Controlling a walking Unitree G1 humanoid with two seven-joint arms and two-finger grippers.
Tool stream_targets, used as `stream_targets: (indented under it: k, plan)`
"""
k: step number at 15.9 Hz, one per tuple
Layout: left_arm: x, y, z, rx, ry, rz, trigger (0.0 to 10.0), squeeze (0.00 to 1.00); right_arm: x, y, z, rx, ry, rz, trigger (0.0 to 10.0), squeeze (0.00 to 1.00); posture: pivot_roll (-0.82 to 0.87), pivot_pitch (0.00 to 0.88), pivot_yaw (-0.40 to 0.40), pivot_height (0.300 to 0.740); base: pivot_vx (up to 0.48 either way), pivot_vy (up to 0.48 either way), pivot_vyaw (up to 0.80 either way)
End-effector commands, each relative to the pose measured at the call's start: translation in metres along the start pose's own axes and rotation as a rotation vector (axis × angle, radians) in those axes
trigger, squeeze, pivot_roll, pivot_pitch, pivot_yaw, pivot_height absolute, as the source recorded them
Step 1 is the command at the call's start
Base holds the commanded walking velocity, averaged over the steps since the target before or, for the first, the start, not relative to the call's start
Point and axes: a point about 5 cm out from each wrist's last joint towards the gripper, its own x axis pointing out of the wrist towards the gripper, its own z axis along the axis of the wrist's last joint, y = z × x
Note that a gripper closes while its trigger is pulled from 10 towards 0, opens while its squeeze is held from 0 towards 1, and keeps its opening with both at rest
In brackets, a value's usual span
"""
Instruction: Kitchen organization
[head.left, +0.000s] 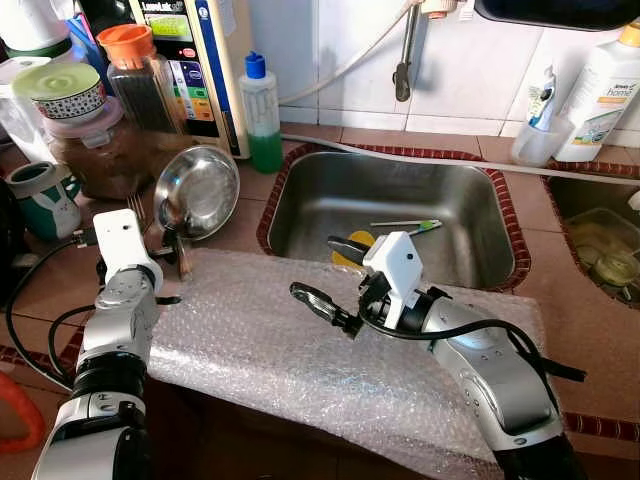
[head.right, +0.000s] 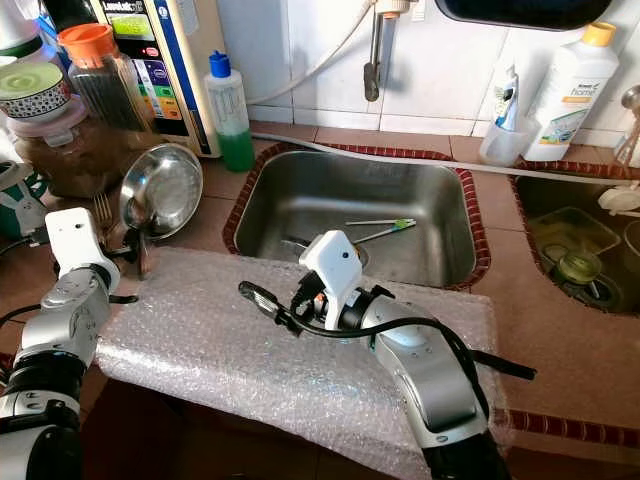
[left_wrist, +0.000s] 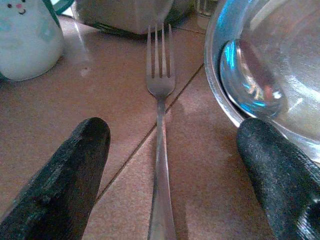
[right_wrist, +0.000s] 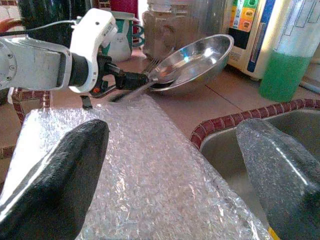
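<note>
A steel fork (left_wrist: 160, 125) lies on the tiled counter, tines toward the jars. My left gripper (left_wrist: 172, 129) is open and low over the counter, one finger on each side of the fork's handle without touching it. Beside it a steel bowl (head.left: 200, 190) leans tilted, with a spoon (left_wrist: 250, 75) resting in it. My right gripper (head.left: 325, 272) is open and holds nothing. It hovers over the far edge of the bubble wrap sheet (head.left: 300, 350), by the sink's front rim, and points left toward the bowl.
The steel sink (head.left: 480, 215) holds a green-tipped utensil (head.left: 405, 226) and a yellow item (head.left: 357, 242). A green soap bottle (head.left: 262, 115), jars (head.left: 95, 140) and a mug (head.left: 45, 195) crowd the back left. White bottles (head.left: 600, 95) stand at the back right.
</note>
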Motion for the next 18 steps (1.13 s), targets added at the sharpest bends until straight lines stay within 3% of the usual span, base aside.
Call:
stream_targets:
  k: [1, 12, 14, 18]
  plan:
    - [0.001, 0.007, 0.005, 0.013, -0.014, 0.024, 10.0, 0.00, 0.001, 0.001, 0.006, -0.010, -0.019, 0.011, 10.0, 0.00, 0.04, 0.051, 0.078, 0.740, 0.000, 0.000, 0.00]
    - [-0.003, 0.003, 0.029, 0.061, -0.111, 0.009, 10.0, 0.00, 0.004, -0.009, 0.011, -0.034, -0.040, -0.050, 10.0, 0.00, 0.05, 0.045, 0.079, 0.740, 0.000, 0.000, 0.00]
    - [-0.005, 0.012, 0.032, 0.062, -0.131, 0.060, 10.0, 0.00, 0.004, -0.009, 0.012, -0.032, -0.047, -0.055, 10.0, 0.00, 0.05, 0.045, 0.078, 0.740, 0.000, 0.000, 0.00]
    - [-0.002, 0.025, 0.020, 0.052, -0.046, 0.089, 10.0, 0.00, 0.005, -0.008, 0.013, -0.033, -0.048, -0.048, 10.0, 0.00, 0.06, 0.045, 0.077, 0.740, 0.000, 0.000, 0.00]
